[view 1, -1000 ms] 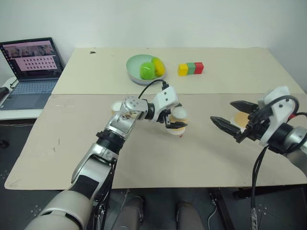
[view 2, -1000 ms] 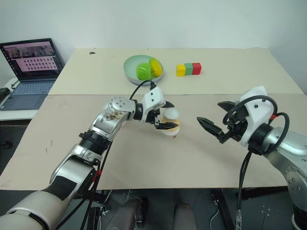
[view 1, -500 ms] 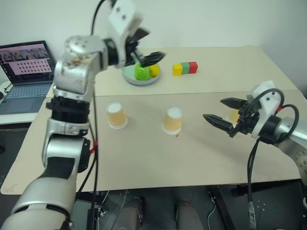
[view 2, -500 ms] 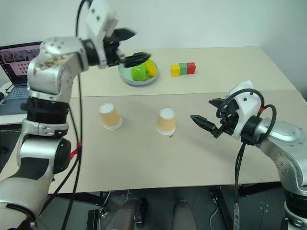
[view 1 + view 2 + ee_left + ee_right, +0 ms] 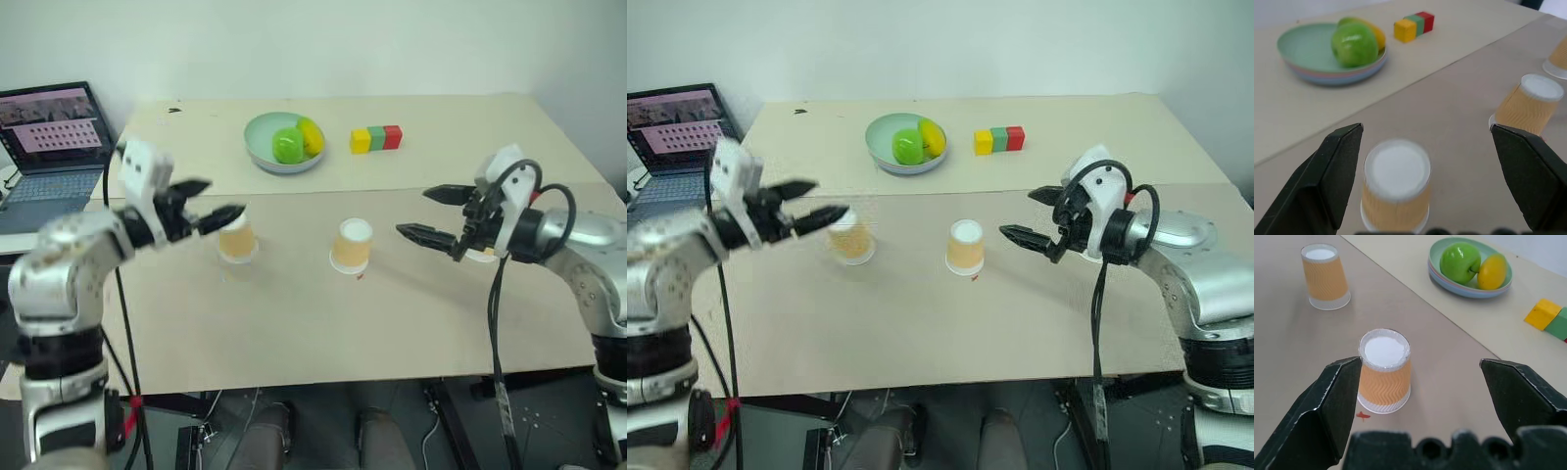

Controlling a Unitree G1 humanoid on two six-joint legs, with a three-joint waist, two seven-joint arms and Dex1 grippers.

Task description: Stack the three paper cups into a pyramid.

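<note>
Tabletop [image 5: 294, 323] of pale board carries everything, with a laptop [image 5: 54, 147] off its left edge. Toward the far edge sits a green bowl [image 5: 263, 147] holding fruit, with a row of coloured blocks [image 5: 377, 138] beside it. Left gripper [image 5: 211, 203] hovers just left of one upturned paper cup [image 5: 236, 239], fingers spread wide, holding nothing. Right gripper [image 5: 1024, 215] points at the middle cup [image 5: 965, 247], fingers also wide and empty. A third cup [image 5: 1559, 58] stands near the right edge, behind that gripper.

No text, label or number can be read on anything here
</note>
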